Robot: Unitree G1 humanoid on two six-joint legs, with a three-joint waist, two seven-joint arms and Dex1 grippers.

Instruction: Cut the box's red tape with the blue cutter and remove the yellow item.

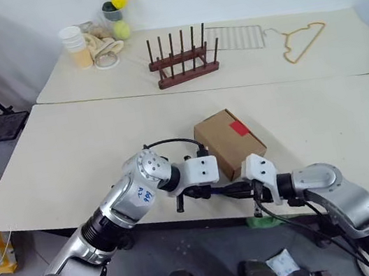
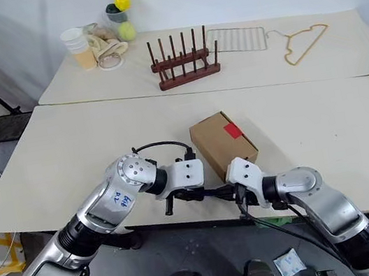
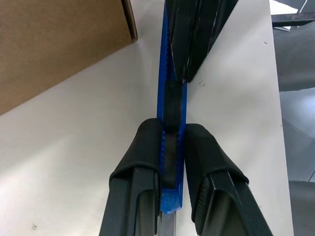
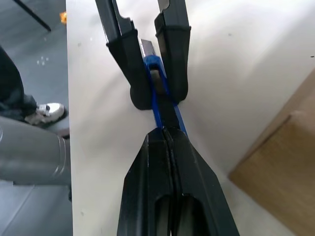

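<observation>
The left hand holds the blue cutter (image 3: pixel 171 123) above the desk (image 1: pixel 68 164) front edge, clamping one end, the right hand's shut fingertips against its slider, beside the box (image 1: pixel 227 141).

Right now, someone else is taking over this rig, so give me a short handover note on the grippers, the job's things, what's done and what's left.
Left gripper: jaws clamped on the blue cutter, above the table's near edge.
Right gripper: jaws shut on nothing, tips against the cutter's slider; only the left gripper holds it.
The box sits on the table just beyond the grippers, flaps closed, the red tape intact on top.
Yellow item: not seen, presumably inside the box.
Done: cutter picked up.
Left: move the right gripper away, cut the tape, open the box, remove the yellow item.
</observation>
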